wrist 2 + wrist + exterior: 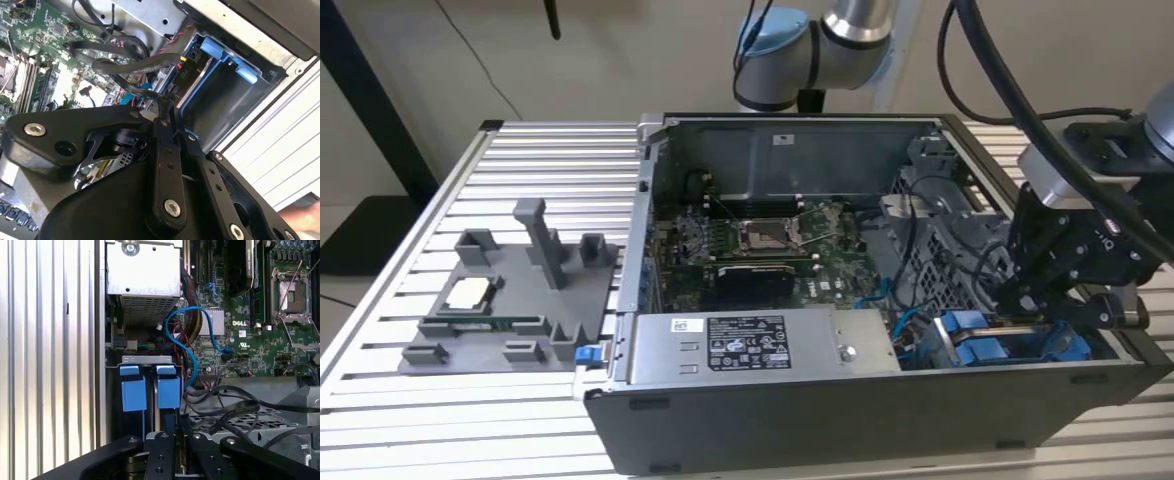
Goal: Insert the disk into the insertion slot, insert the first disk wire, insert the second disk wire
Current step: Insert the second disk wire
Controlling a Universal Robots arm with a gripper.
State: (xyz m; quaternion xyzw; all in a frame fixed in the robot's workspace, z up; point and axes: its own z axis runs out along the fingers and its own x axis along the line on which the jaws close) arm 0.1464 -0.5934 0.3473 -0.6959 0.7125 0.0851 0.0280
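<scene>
Slatted metal table point(400, 290) bears one open computer case point(854, 420); pincer point(162, 102), closed, reaches toward two blue tabs point(134, 392).

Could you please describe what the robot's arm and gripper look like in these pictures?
The arm is silver-grey with a light blue joint cap. Thick black cables run along it. The gripper is matt black; in both wrist views its flat linkage bars carry round silver screws.

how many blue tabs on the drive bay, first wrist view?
2: blue tabs sit side by side on the drive bay, near the gripper. Others may be hidden.
</scene>
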